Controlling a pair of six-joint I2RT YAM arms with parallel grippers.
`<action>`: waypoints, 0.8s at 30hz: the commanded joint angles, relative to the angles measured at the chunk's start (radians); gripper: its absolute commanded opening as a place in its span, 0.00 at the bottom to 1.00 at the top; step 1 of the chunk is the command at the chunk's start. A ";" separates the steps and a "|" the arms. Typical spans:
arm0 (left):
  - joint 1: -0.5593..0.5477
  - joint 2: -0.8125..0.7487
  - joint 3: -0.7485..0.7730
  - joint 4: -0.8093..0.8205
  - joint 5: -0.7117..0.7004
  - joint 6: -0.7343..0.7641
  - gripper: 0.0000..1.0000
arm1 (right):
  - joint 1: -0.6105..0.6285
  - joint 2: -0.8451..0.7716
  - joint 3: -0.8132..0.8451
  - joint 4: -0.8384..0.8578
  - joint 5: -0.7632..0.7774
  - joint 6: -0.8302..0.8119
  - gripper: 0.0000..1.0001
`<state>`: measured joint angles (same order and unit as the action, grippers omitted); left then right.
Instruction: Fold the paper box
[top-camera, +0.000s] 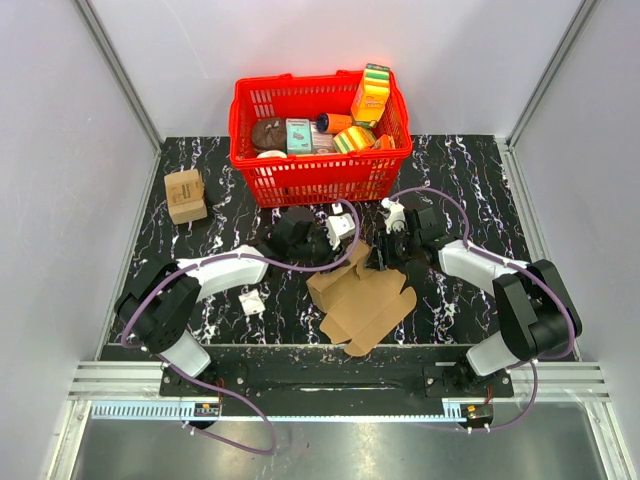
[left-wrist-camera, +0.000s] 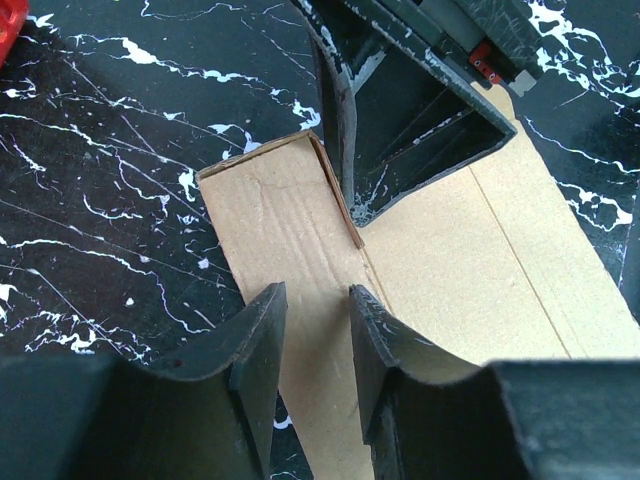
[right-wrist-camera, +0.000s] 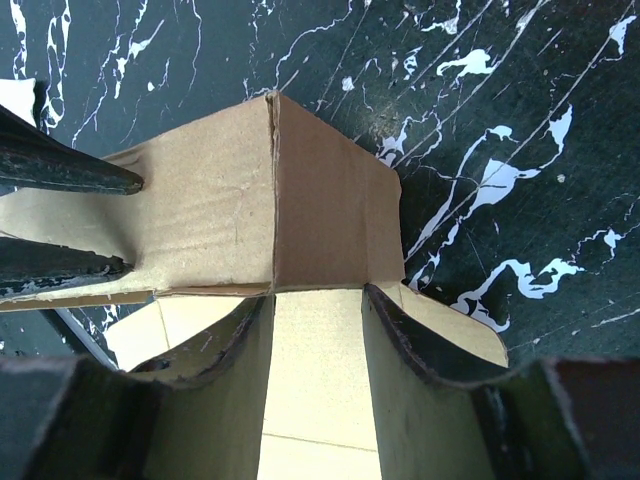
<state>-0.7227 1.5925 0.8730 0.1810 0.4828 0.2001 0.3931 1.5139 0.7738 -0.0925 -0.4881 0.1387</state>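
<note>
Box position: You had the paper box (top-camera: 365, 305) lying partly folded on the black marbled table (top-camera: 470, 190). In the top view it sat toward 6 o'clock from the table's middle, between the two arms and well apart from the red basket (top-camera: 320, 172) at 12 o'clock.
Raised part: The sheet's long left side panel stood up along its crease, with a flap bent at each end.
Left gripper (left-wrist-camera: 315, 335): Its jaws stood partly apart over the sheet beside the raised corner, with cardboard showing through the gap. No pinch was visible.
Right gripper (right-wrist-camera: 318, 350): Its jaws stood about half apart, straddling a strip of the sheet just short of the far flap. You could not confirm a firm hold.
Handling (judged): The box looked light and thin, stiff across each panel and willing to bend only at the creases. It would likely slide on the smooth top and dent under a hard squeeze.
Where to hold (judged): You would do best to take a flap near its free edge, beside a crease, while the other arm pinned the neighbouring panel.
Bystander: A small tan printed box (top-camera: 185, 195) lay at 10 o'clock, not part of the job.
</note>
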 joint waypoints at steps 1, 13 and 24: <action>0.006 -0.016 -0.025 0.008 -0.019 -0.022 0.38 | 0.020 -0.003 0.001 0.063 -0.027 0.002 0.47; 0.022 -0.039 -0.054 0.048 -0.061 -0.053 0.41 | 0.020 -0.001 0.004 0.059 -0.041 0.002 0.47; 0.042 -0.069 -0.086 0.101 -0.075 -0.083 0.46 | 0.020 0.006 0.005 0.060 -0.047 0.001 0.48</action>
<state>-0.6910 1.5570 0.8074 0.2543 0.4339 0.1303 0.4000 1.5173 0.7738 -0.0711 -0.5114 0.1390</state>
